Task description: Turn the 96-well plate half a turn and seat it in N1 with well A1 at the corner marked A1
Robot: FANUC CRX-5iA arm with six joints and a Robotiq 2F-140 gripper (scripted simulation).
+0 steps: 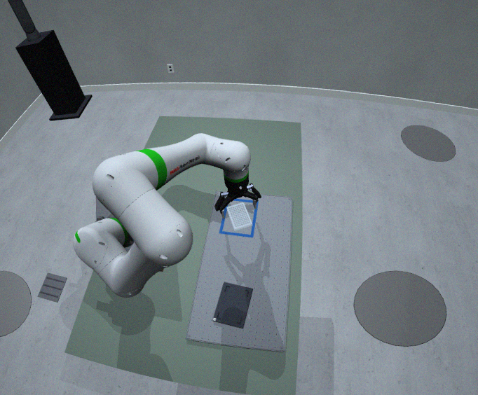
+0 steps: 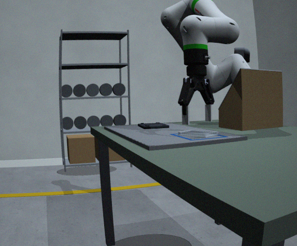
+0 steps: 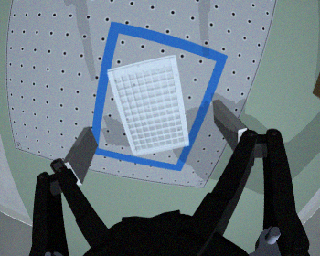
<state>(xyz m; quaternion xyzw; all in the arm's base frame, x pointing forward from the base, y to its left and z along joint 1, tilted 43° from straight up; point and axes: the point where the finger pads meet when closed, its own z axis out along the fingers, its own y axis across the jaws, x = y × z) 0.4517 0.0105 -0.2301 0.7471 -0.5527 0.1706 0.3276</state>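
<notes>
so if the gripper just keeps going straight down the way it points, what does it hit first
Most likely the 96-well plate, lying in the blue taped outline B1. The open gripper hangs above it pointing down, nothing between. The wide fingers might straddle it and reach the deck.
</notes>
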